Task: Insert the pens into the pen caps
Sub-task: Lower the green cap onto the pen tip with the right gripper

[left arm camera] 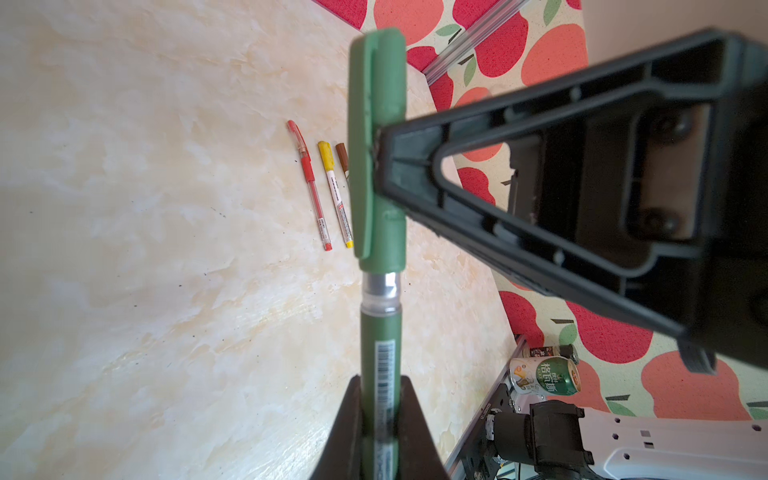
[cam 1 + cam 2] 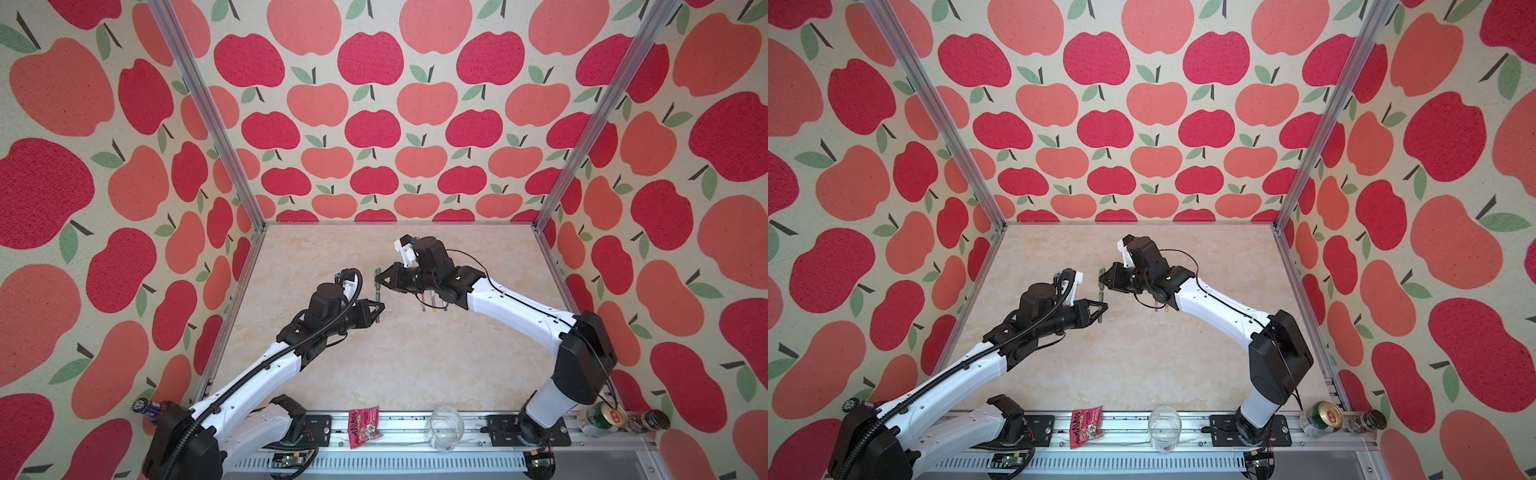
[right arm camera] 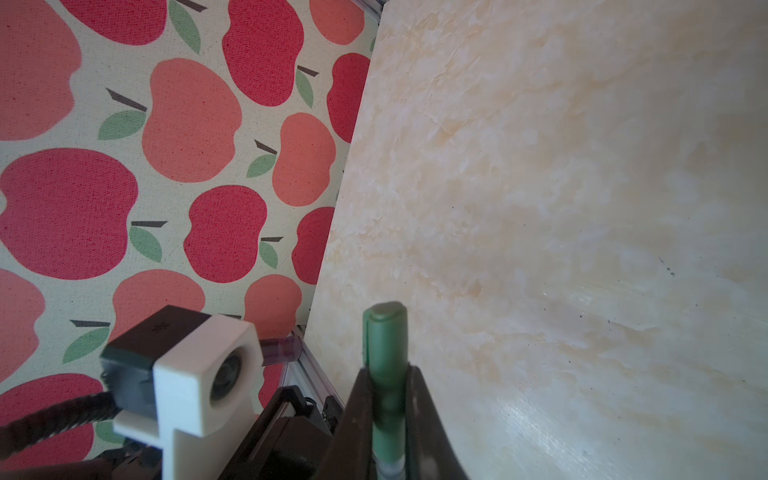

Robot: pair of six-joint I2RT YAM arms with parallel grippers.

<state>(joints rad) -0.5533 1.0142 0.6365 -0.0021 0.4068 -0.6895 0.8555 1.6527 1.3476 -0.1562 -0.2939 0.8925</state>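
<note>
A dark green pen [image 1: 380, 345] hangs above the table between my two grippers. My left gripper [image 1: 380, 386] is shut on its barrel. A green pen cap [image 1: 378, 145] sits over the pen's tip, with a silver band showing between cap and barrel. The right gripper [image 3: 386, 374] is shut on that cap [image 3: 386, 345]. In both top views the grippers [image 2: 378, 309] [image 2: 380, 283] meet tip to tip near the table's middle, with the pen [image 2: 1100, 299] between them. A red pen [image 1: 309, 183], a yellow-ended pen [image 1: 336, 195] and a brown-ended pen [image 1: 342, 156] lie side by side on the table, capped.
The three lying pens [image 2: 433, 302] are partly under the right arm. On the front rail sit a red snack packet [image 2: 363, 426], a clear cup [image 2: 446, 428], a green can [image 2: 602, 417] and a dark jar [image 2: 648, 422]. A bottle [image 2: 149, 409] stands at the front left.
</note>
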